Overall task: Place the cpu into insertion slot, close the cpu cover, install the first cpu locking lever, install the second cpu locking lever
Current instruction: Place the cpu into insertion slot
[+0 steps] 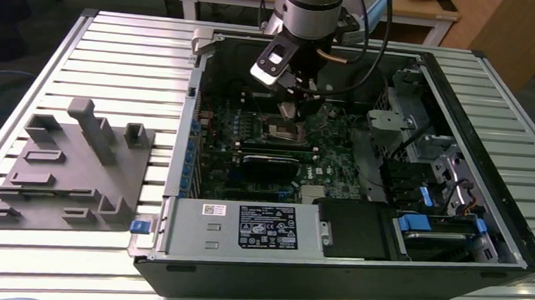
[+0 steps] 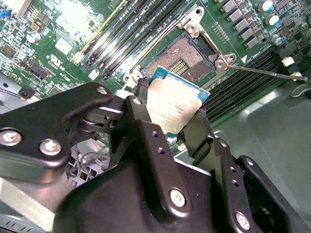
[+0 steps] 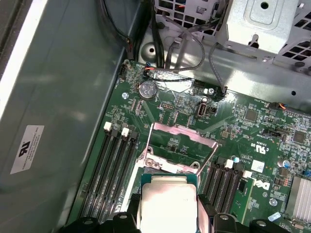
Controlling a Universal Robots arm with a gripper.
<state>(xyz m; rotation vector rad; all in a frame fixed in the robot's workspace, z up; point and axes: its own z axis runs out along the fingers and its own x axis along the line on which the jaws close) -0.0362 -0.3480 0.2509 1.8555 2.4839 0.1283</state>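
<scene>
1. The jaws are clamped on the cpu [image 2: 172,109] by two opposite edges, its silver top plain in both wrist views.
2. It hangs just short of the insertion slot [image 2: 187,56], whose dark centre lies bare. The chip is not yet seated.
3. The cpu cover [image 3: 181,145] stands swung open beyond the slot, and a locking lever [image 2: 272,73] juts out sideways, so the way down looks free.
4. I'd say the trick here is squaring the chip's edges with the slot's rim, keeping it level and lowering it straight, never sliding it across the contacts.
</scene>
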